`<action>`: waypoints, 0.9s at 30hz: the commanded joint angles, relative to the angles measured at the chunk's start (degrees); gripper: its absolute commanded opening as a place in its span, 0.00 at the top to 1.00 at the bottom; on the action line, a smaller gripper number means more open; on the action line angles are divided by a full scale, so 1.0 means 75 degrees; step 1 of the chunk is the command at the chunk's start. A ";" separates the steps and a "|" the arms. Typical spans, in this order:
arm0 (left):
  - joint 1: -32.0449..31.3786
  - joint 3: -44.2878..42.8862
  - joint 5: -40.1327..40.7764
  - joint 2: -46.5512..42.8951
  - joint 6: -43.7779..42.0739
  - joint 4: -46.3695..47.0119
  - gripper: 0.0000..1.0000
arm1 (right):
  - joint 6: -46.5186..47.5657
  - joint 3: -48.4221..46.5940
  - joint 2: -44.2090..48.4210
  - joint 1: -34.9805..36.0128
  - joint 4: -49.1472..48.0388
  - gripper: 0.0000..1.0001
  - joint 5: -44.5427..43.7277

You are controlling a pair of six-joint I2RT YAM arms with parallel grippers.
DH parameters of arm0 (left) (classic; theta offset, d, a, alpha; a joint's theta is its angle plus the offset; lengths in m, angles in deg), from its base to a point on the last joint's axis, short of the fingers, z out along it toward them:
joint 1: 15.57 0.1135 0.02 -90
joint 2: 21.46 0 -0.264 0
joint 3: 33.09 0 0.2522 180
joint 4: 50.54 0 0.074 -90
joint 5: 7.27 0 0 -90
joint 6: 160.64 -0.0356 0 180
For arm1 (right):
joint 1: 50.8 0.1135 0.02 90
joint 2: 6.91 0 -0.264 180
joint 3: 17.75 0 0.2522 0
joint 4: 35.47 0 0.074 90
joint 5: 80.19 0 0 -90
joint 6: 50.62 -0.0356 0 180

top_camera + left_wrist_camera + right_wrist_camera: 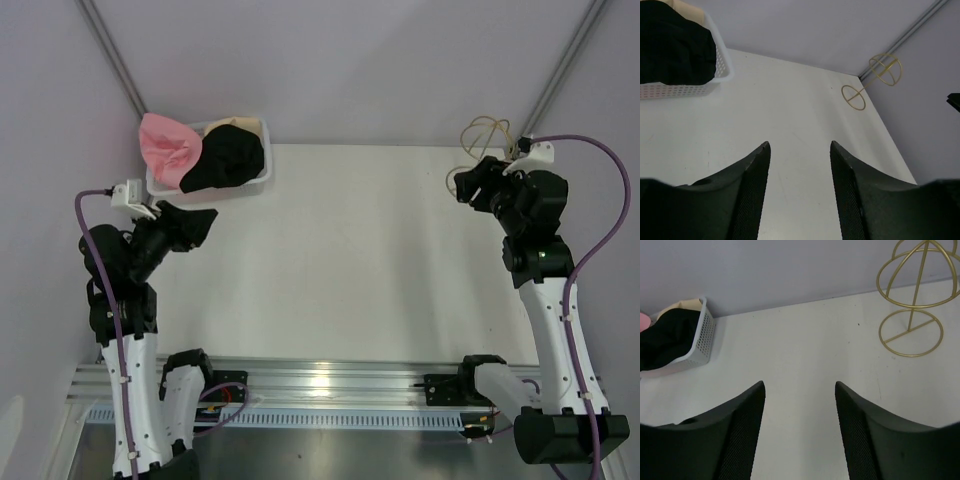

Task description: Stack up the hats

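jaws on both arms stand apart with nothing between them: the left gripper point(800, 147) hangs over the table point(350, 260) near the basket's front wall, and the right gripper point(800, 387) hovers at the far right, close to the gold wire stand point(918, 290). no hat is out yet, so the step in hand looks like the first pick. all the hats lie in the white mesh basket point(680, 90) at the far left corner, well apart from the stand. the black hat point(225, 158) lies on top and towards the left arm, so that arm seems the one to take it. it should come down from above, pinch the cloth at the crown or brim, and lift straight up so the basket does not drag along. the pink hat point(165, 145) spills over the left rim, and i cannot tell whether that is one hat or two. the beige hat point(238, 123) shows only as a sliver behind the black one, its mark unseen. both wrist views cut the basket off, and the right one crops the stand's top.
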 commanded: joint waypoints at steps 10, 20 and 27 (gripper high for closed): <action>0.0044 -0.0283 -0.0277 0.0332 -0.0111 -0.0148 0.01 | 0.0108 -0.0024 0.0814 -0.0015 -0.0188 0.01 -0.0232; 0.0032 -0.0200 -0.0324 0.0343 -0.0087 -0.0066 0.01 | -0.0126 -0.0223 0.0088 -0.0085 -0.0316 0.01 -0.0878; 0.0033 -0.0258 -0.0394 0.0531 0.0018 -0.0089 0.00 | 0.0073 -0.1088 -0.1713 -0.0472 -0.1301 0.01 -0.2573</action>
